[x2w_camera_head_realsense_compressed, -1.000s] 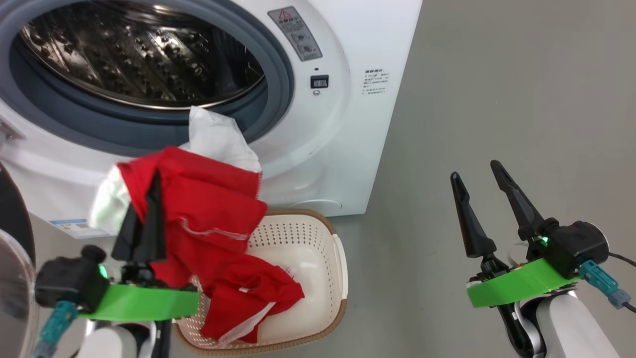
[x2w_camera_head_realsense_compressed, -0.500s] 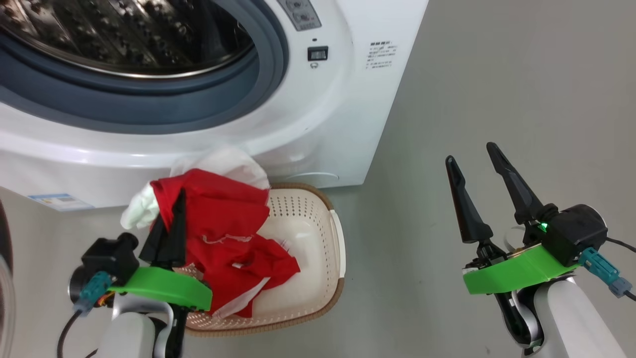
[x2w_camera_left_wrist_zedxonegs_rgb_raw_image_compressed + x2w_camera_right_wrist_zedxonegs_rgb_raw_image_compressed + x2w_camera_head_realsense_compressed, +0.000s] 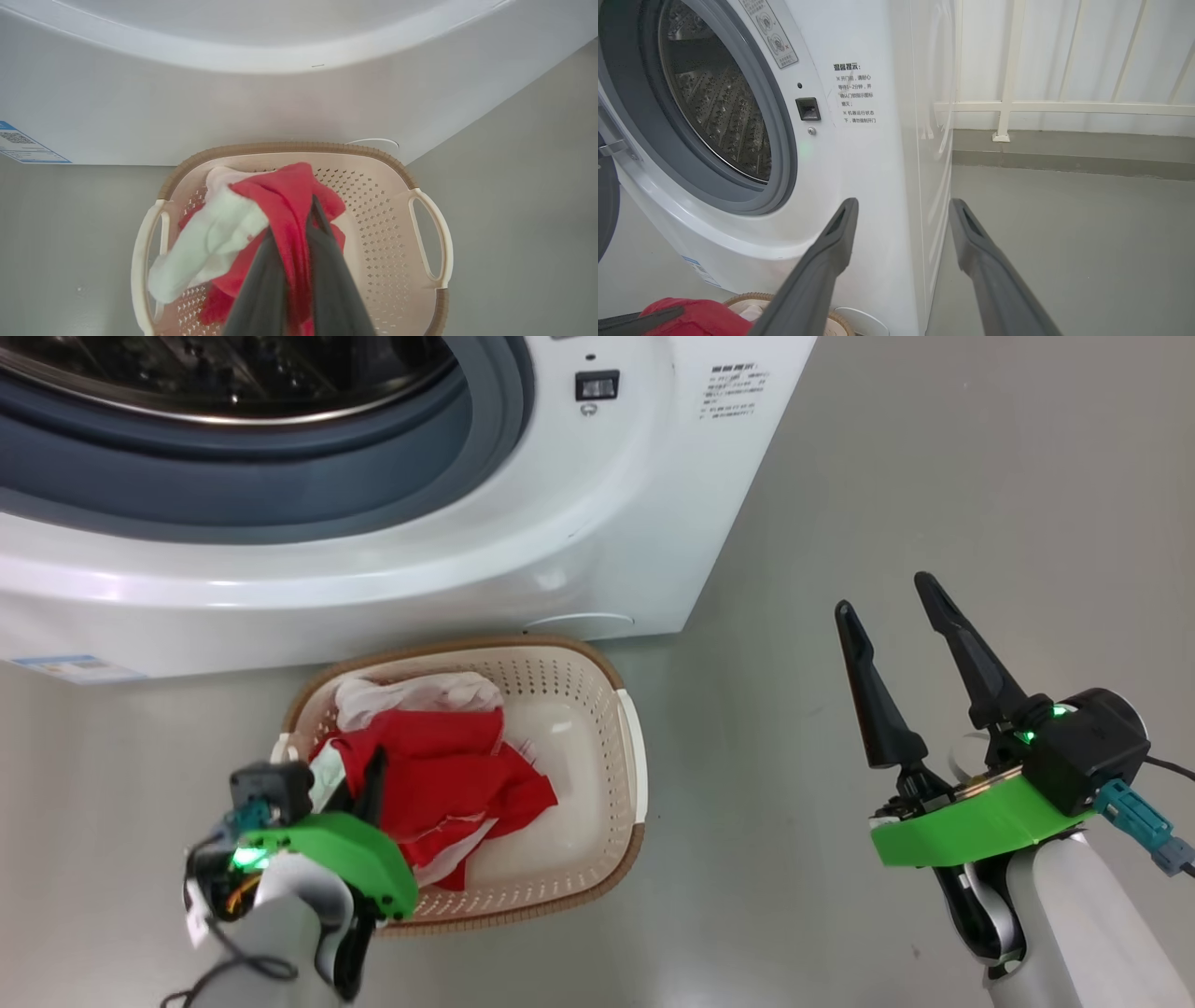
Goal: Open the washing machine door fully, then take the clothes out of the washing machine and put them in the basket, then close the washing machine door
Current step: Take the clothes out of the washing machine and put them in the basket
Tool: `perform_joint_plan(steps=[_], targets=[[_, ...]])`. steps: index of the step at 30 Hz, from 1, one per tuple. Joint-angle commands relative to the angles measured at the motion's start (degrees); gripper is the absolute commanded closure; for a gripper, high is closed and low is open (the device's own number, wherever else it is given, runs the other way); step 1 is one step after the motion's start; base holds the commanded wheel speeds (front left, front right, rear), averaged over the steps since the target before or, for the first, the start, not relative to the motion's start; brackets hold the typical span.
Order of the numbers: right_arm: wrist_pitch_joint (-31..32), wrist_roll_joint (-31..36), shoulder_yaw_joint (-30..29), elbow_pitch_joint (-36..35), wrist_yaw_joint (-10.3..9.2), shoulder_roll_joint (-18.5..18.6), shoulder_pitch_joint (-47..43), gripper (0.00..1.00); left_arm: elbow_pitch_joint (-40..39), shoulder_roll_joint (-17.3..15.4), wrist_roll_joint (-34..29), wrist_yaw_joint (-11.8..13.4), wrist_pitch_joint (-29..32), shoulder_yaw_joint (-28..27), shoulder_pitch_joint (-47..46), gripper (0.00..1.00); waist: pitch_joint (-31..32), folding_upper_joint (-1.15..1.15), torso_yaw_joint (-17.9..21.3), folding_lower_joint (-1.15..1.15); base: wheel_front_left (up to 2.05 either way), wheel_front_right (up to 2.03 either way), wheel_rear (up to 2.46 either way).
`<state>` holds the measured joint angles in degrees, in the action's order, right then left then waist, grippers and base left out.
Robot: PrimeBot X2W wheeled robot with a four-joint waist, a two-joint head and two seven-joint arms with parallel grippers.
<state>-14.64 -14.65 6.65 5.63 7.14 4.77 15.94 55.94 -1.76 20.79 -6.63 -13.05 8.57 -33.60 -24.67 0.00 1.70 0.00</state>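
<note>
The cream basket (image 3: 597, 709) stands on the floor in front of the white washing machine (image 3: 523, 532), whose steel drum (image 3: 714, 102) is empty where visible. The red and white clothes (image 3: 448, 775) lie in the basket's left half. My left gripper (image 3: 374, 771) points down into them, shut on a fold of red fabric (image 3: 292, 205) pinched between its fingers. My right gripper (image 3: 885, 595) hangs open and empty over the floor to the right of the basket. A dark edge of the washing machine door (image 3: 605, 205) shows at the far left of the right wrist view.
Grey floor (image 3: 934, 476) spreads to the right of the machine. A white railing and panelled wall (image 3: 1064, 107) run behind that side. A small blue sticker (image 3: 65, 667) sits low on the machine's front.
My left gripper came down from in front of the machine's opening and lowered the clothes into the basket. The head camera tilted downward. The right gripper stayed open and barely moved.
</note>
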Motion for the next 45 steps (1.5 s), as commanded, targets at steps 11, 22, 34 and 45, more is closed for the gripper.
perform_joint_plan(steps=[11, 22, 34, 45], targets=[[-0.4, -1.2, 2.3, -2.4, 0.35, -0.3, 3.0, 0.0, 13.2, -1.6, 3.6, -0.8, 8.1, 2.5, -9.3, 1.0, -6.4, 0.0, 1.8, 0.0, 0.0, 0.0, 0.0], [-0.4, -1.4, 2.7, -2.8, 0.35, -0.9, 5.3, 0.0, 16.9, -3.7, 4.9, -0.8, 10.4, 3.2, -13.4, 1.0, -11.2, 0.0, 4.3, 0.0, 0.0, 0.0, 0.0], [-0.4, -1.2, 2.0, -2.0, 0.35, -1.3, 5.2, 0.0, 17.2, -3.2, 5.9, -0.9, 2.8, 4.2, -13.2, 0.0, -9.4, 0.0, 3.0, 0.0, 0.0, 0.0, 0.0], [-0.4, -1.0, 2.0, -1.7, 0.35, -0.7, 3.9, 0.0, 8.8, -3.1, 5.0, 0.6, -1.9, 2.9, -9.2, 0.0, -5.0, 0.0, 0.7, 0.0, 0.0, 0.0, 0.0]])
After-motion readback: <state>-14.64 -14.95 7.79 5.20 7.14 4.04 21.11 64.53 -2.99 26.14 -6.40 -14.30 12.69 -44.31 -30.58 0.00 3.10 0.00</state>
